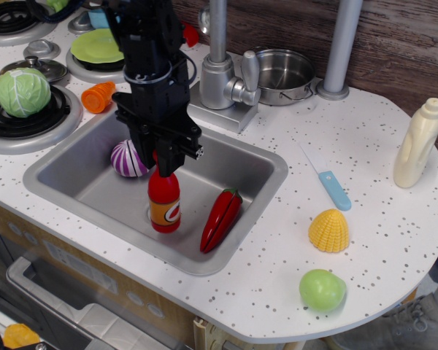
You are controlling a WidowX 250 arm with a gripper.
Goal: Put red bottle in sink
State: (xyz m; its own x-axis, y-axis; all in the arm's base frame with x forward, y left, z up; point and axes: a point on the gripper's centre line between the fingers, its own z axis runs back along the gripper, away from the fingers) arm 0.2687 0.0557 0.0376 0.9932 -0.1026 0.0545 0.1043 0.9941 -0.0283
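Observation:
The red bottle (164,208) stands upright inside the grey sink (73,171), about over the drain, its orange label facing front. My gripper (165,166) comes straight down from above, and its black fingers are closed around the bottle's cap. The bottle's base is at or just above the sink floor; I cannot tell which.
In the sink, a red chili pepper (220,219) lies right of the bottle and a purple onion (124,159) left of it. The faucet (223,73) and a steel pot (285,73) stand behind. On the counter to the right are a blue knife (334,188), corn (328,231), a green fruit (322,289) and a cream bottle (417,144).

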